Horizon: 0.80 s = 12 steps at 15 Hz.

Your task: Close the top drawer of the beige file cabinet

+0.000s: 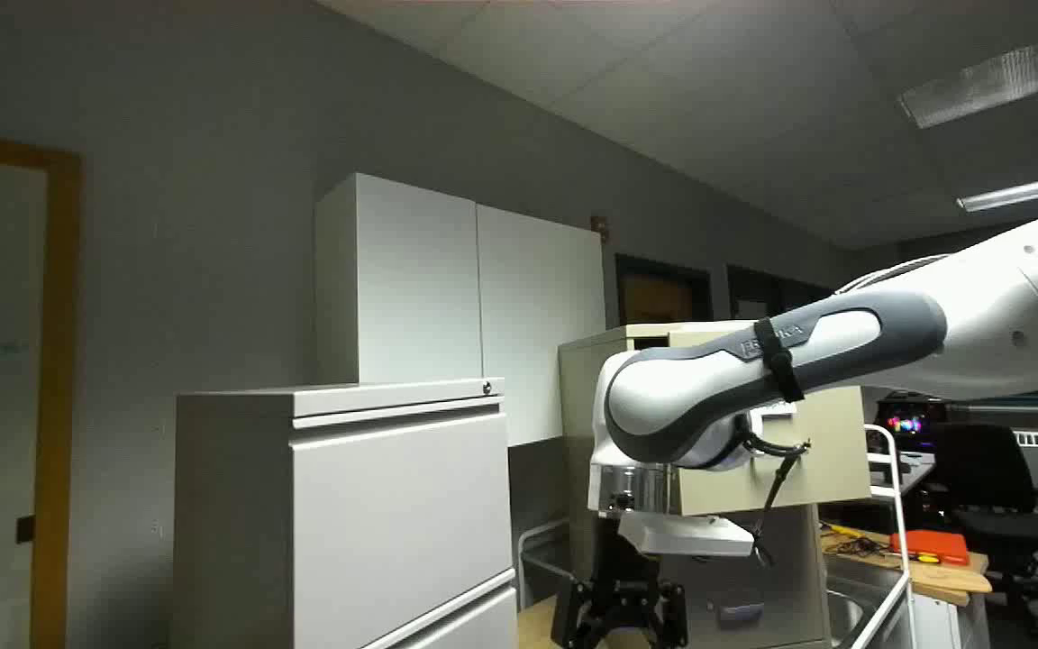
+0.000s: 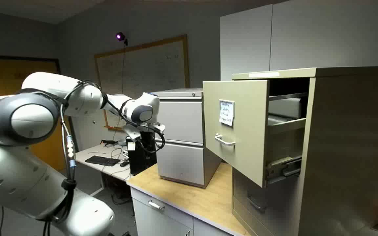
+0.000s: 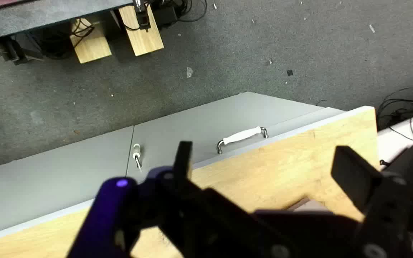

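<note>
The beige file cabinet [image 1: 584, 388] [image 2: 349, 147] shows in both exterior views. Its top drawer [image 1: 830, 464] [image 2: 248, 131] is pulled far out, with its side rail and a grey boxy thing [image 2: 287, 107] inside visible. The drawer front has a paper label [image 2: 226, 113] and a small metal handle [image 2: 224, 141]. My gripper [image 1: 620, 622] points down, and in that exterior view the arm partly covers the drawer front. In the wrist view the gripper [image 3: 265, 166] is open with nothing between its fingers, above the wooden counter. The drawer is out of the wrist view.
A grey-white cabinet [image 1: 402, 514] [image 2: 180, 123] stands on the wooden counter [image 2: 182, 196] beside the beige cabinet. White cupboards [image 1: 420, 288] hang on the wall behind. A counter drawer with a white handle [image 3: 242, 136] lies below the counter edge. A desk with a keyboard [image 2: 102, 160] stands beyond.
</note>
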Motion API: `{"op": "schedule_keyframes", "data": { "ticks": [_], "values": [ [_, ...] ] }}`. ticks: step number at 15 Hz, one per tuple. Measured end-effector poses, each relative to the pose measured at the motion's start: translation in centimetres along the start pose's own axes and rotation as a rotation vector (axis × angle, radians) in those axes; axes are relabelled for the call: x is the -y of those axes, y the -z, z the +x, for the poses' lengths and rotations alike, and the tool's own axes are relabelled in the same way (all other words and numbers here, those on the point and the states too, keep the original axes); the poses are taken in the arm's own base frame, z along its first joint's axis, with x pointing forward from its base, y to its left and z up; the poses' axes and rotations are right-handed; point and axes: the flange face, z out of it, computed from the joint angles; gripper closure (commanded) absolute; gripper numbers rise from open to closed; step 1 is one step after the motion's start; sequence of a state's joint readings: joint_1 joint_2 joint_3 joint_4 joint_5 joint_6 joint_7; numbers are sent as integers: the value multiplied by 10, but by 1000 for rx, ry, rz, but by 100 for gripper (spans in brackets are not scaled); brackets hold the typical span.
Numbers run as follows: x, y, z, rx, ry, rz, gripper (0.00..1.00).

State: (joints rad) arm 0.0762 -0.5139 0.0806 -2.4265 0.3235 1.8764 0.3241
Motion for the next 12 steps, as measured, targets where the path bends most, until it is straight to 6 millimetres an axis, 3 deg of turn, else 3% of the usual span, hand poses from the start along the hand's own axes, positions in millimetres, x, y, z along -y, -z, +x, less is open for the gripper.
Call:
{"op": "schedule_keyframes", "data": {
  "ticks": [11, 12],
  "values": [
    [-4, 4, 5, -31, -13, 2, 0],
    [-5, 7, 7, -51, -19, 2, 15]
  ]
}}
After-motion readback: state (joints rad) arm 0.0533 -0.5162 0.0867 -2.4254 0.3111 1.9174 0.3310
